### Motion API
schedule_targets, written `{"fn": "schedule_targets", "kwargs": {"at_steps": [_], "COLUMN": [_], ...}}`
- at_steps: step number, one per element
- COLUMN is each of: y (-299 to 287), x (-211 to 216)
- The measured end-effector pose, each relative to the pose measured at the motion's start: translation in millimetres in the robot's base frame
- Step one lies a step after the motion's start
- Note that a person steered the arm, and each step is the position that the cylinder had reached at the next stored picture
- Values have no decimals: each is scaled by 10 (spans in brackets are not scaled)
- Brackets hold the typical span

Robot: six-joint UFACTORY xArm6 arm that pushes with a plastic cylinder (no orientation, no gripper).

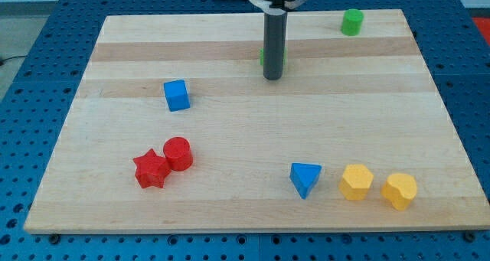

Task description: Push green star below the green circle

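Near the view's top: my tip (272, 77) hides green star (262, 57) | green circle (352, 21) right | no gripper | wooden board (245, 123)

Robotics lab, blue perforated bench (46, 54), wooden board (230, 131)

A pale wooden board (253, 207) lay on a blue pegboard bench (38, 77). A green circle (352, 21) sat near the board's top right corner. A green block (262, 58), mostly hidden behind the rod, sat near top centre, with my tip (272, 78) in front of it. A blue cube (177, 95) sat left of centre. A red star (151, 169) and red cylinder (178, 153) touched at lower left. A blue triangle (305, 178), yellow hexagon (356, 181) and yellow heart (400, 190) lined the lower right.
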State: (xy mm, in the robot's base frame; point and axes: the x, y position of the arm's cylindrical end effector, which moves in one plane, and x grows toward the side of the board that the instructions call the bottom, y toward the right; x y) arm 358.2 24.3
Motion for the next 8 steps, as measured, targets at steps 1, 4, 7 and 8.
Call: {"fn": "schedule_targets", "kwargs": {"at_steps": [1, 4, 7, 8], "y": [-189, 460, 113, 659], "x": [-179, -374, -744, -785]}}
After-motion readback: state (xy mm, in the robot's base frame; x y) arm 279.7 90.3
